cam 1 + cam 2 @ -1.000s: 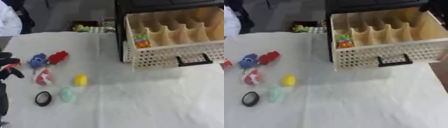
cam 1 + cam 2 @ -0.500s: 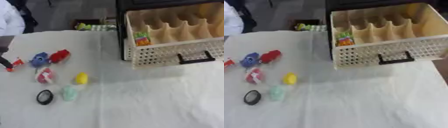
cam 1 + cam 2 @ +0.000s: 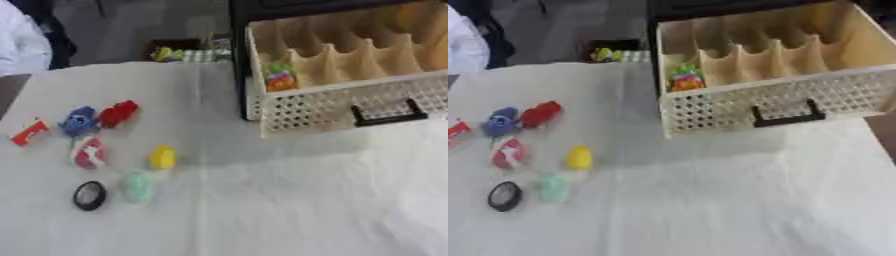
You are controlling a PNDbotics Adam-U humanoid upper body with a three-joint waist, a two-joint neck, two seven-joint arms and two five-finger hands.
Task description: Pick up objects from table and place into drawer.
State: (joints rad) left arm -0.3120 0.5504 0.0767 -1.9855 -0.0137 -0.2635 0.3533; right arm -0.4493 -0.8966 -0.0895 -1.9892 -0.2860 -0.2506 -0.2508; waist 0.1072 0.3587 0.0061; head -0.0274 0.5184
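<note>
Drawer (image 3: 754, 102), the biggest thing on the bench (image 3: 289, 210), stands pulled open at the far right with its perforated front and black handle (image 3: 785, 116) facing the robot; wooden dividers split it into compartments, and a small multicoloured piece (image 3: 684, 77) already sits in the one at its near left corner. Well to the left of the drawer lies the cluster to be moved, all of it looking light and easy to knock aside: a red toy (image 3: 118, 113) touching a blue toy (image 3: 79, 120), a red-and-white lump (image 3: 87, 152) nearer the robot, a black disc (image 3: 89, 194), a pale green piece (image 3: 136, 186) just beside the disc, a yellow egg-like piece (image 3: 162, 157) nearest the drawer, and a flat orange bit (image 3: 30, 133) farthest from it. The yellow one is probably smooth and rounded, so a pinch across its middle seems safest; the disc would need lifting by its rim. Neither hand shows in either view, so how their fingers stand cannot be told.
</note>
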